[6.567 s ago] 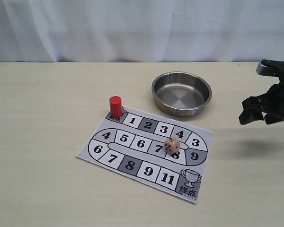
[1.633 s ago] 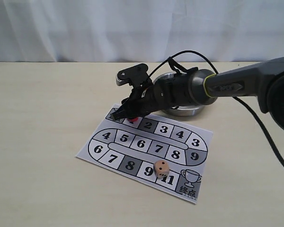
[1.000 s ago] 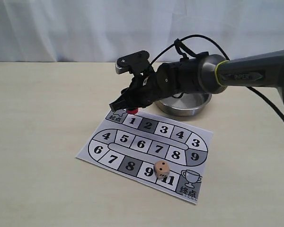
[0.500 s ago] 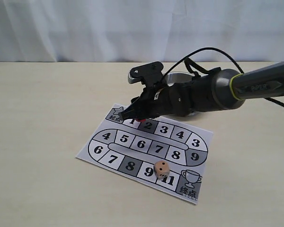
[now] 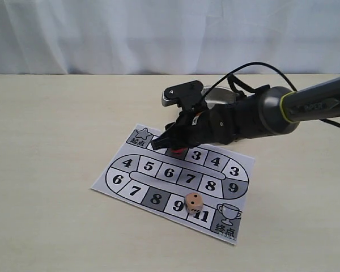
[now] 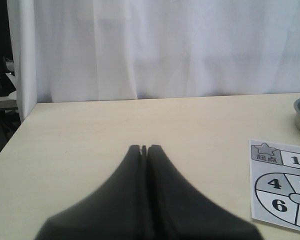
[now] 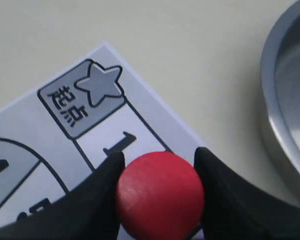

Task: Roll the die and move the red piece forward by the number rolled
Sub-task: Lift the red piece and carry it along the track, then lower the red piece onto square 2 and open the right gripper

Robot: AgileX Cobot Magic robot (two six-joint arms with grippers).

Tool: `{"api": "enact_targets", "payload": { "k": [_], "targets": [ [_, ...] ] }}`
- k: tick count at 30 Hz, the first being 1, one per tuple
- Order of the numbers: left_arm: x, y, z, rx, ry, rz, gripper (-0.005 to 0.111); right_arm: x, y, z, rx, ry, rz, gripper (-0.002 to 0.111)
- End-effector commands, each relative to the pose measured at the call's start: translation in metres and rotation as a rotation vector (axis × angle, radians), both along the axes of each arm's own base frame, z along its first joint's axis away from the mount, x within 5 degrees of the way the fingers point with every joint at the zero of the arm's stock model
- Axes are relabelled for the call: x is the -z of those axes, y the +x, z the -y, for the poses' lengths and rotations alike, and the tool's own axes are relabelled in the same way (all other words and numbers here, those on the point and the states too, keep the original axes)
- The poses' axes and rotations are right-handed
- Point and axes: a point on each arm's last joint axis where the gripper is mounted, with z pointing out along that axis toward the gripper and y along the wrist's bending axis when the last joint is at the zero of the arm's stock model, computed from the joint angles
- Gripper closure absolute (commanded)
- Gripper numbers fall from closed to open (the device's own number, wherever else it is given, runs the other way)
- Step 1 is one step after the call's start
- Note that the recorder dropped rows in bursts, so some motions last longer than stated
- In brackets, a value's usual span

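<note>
The red piece (image 7: pixel 160 195) is grasped between the two fingers of the right gripper (image 7: pixel 159 165), which are closed against its sides. In the exterior view only a sliver of the red piece (image 5: pixel 175 151) is seen under the right gripper (image 5: pixel 165 143), at the dark square just before the square marked 3 on the paper board (image 5: pixel 124 170). Whether it rests on the paper cannot be told. The start square is left uncovered.

The die (image 5: pixel 193 201) lies on the board's near row, between 9 and 11, well apart from the gripper.

Most of the steel bowl (image 5: pixel 215 94) is hidden behind the right arm.

The left gripper (image 6: pixel 144 150) is clenched on nothing, over bare table (image 6: pixel 90 125) beside the board.
</note>
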Motion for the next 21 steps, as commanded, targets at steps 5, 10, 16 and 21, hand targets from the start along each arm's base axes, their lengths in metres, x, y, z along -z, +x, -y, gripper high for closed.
{"api": "enact_targets", "payload": {
  "k": [5,10,16,21],
  "targets": [
    [-0.0001,0.0001,0.0001,0.001,-0.006,0.010,0.107,0.0104,0.0003,0.0033,0.005,-0.012,-0.013,0.104],
    [-0.0001,0.0001,0.0001,0.001,-0.006,0.010,0.107,0.0108,-0.0001,0.0034,0.004,-0.015,-0.019,0.104],
    [-0.0001,0.0001,0.0001,0.001,-0.006,0.010,0.107,0.0108,-0.0001,0.0034,0.004,-0.015,-0.019,0.088],
    [-0.0001,0.0001,0.0001,0.001,-0.006,0.010,0.107,0.0099,0.0007,0.0030,0.010,-0.007,-0.014,0.073]
  ]
}}
